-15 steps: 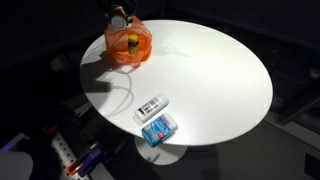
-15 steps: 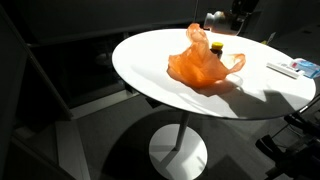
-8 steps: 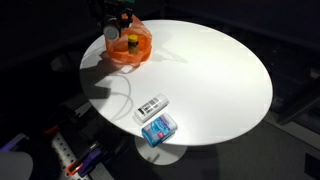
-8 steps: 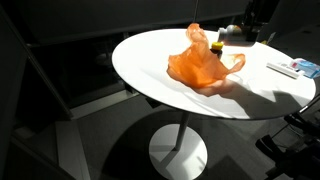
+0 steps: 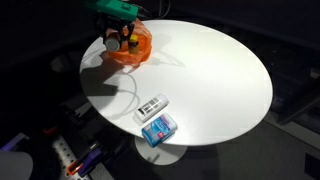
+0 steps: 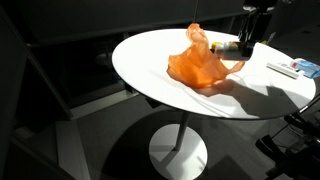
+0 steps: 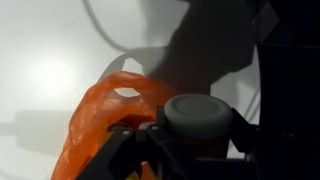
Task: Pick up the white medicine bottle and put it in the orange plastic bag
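Note:
The white medicine bottle (image 7: 197, 112) shows from above in the wrist view, its round cap between my jaws. My gripper (image 7: 190, 142) is shut on it. The orange plastic bag (image 7: 105, 125) lies crumpled just beside and under the bottle, its opening facing up. In both exterior views my gripper (image 5: 119, 36) (image 6: 246, 42) hangs low at the bag's (image 5: 133, 50) (image 6: 203, 66) far edge, near the table rim. The bottle shows as a pale spot (image 5: 111, 42). Something yellow (image 6: 216, 46) sits inside the bag.
The round white table (image 5: 215, 80) holds a white box (image 5: 150, 106) and a blue packet (image 5: 159, 128) near its front edge; both also show in an exterior view (image 6: 292, 68). The thin shadow of a cable (image 5: 122, 92) on my arm lies by the bag. The surroundings are dark.
My gripper has come down with the bottle from above the table's far rim to the edge of the orange bag. The bag and the boxes have not moved.

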Robot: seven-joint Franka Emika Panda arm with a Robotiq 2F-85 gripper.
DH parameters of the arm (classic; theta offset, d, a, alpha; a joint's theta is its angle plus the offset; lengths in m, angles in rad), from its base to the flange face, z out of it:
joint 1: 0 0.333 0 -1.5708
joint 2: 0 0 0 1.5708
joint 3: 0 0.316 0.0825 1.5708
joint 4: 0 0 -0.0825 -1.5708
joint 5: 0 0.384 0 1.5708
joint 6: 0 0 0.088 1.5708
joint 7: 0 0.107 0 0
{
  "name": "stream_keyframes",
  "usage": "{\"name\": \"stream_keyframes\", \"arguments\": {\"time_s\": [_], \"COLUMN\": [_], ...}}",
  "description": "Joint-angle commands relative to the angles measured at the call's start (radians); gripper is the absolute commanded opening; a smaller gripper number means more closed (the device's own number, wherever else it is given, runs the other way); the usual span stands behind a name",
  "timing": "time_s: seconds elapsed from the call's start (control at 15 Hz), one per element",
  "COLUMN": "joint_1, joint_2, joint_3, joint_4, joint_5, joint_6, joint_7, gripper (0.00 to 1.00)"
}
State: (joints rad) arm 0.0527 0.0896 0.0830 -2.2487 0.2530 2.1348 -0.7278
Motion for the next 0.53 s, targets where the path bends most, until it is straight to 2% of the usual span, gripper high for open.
{"name": "stream_keyframes", "arguments": {"time_s": [0.0, 0.47], "joint_1": [-0.008, -0.017], "joint_2": [0.056, 0.161], "joint_3": [0.01, 0.042], "joint_4": [0.038, 0.084], "joint_5": [0.042, 0.051], "joint_6": [0.044, 0.119], "joint_7": [-0.044, -0.054], "gripper": [0.37, 0.37]}}
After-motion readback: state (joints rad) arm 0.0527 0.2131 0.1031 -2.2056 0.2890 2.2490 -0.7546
